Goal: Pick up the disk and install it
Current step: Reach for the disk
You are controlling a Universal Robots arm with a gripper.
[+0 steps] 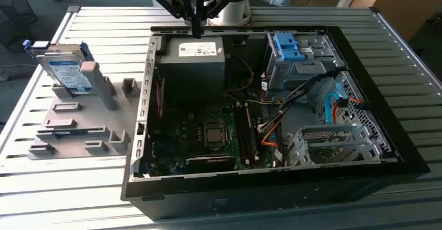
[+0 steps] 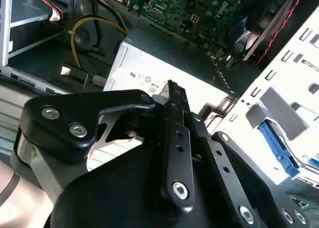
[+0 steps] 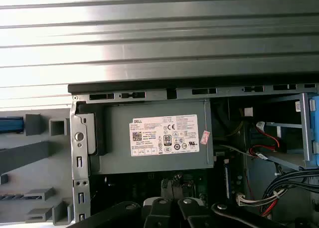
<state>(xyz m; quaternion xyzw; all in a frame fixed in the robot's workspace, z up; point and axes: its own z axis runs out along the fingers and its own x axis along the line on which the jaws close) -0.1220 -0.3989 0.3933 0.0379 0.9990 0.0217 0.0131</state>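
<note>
The disk [image 1: 63, 70], silver-grey with a white-and-blue label and a blue frame, leans upright on a grey fixture [image 1: 76, 121] at the exterior view's left, outside the computer case. My gripper [image 1: 196, 30] hangs over the case's back edge, above the power supply [image 1: 196, 59], well to the right of the disk. Its black fingers [image 2: 172, 96] stand pressed together with nothing between them. In the first wrist view the power supply [image 3: 154, 135] lies just past the gripper's black links [image 3: 169, 208].
The open computer case [image 1: 394, 152] lies on a slatted metal table [image 1: 83, 188]. Inside are the motherboard [image 1: 207, 137], a blue bracket [image 1: 286, 46] in the drive bay, loose cables [image 1: 332, 100] and a metal drive cage [image 1: 338, 142].
</note>
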